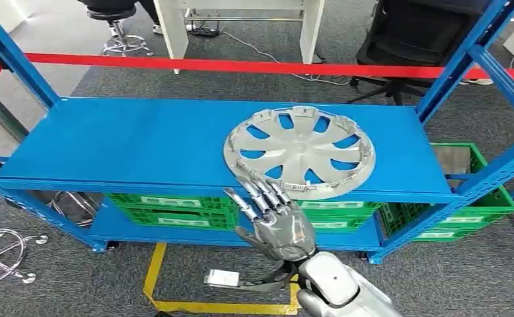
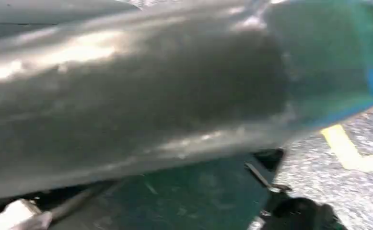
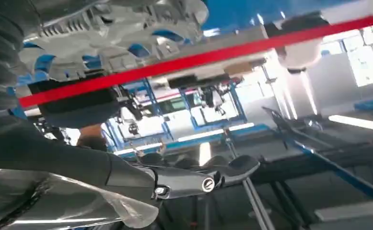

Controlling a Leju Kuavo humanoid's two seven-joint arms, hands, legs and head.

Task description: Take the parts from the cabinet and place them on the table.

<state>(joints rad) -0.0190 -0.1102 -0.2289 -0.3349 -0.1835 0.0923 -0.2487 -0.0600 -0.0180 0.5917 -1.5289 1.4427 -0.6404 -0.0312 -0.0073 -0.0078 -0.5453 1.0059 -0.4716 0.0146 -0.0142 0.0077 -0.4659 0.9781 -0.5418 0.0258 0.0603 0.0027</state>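
Observation:
A silver hubcap (image 1: 299, 152) lies flat on the top blue shelf (image 1: 129, 142) of the cabinet, right of its middle and close to the front edge. My right hand (image 1: 274, 218) reaches in from below, palm down, with its fingers (image 1: 261, 193) stretched out at the hubcap's near rim. It holds nothing. The right wrist view has the hubcap (image 3: 122, 28) close by, and my thumb (image 3: 208, 179) sticks out apart from it. A blurred grey shape (image 2: 127, 96) takes up much of the left wrist view, and I cannot make out my left hand's fingers there.
Green crates (image 1: 175, 208) sit on the lower shelf, and another one (image 1: 482, 198) stands at the right. Blue uprights (image 1: 462, 63) frame the cabinet. A red tape line (image 1: 241, 66) runs behind it. Yellow tape (image 1: 152, 277) marks the floor, and office chairs stand beyond.

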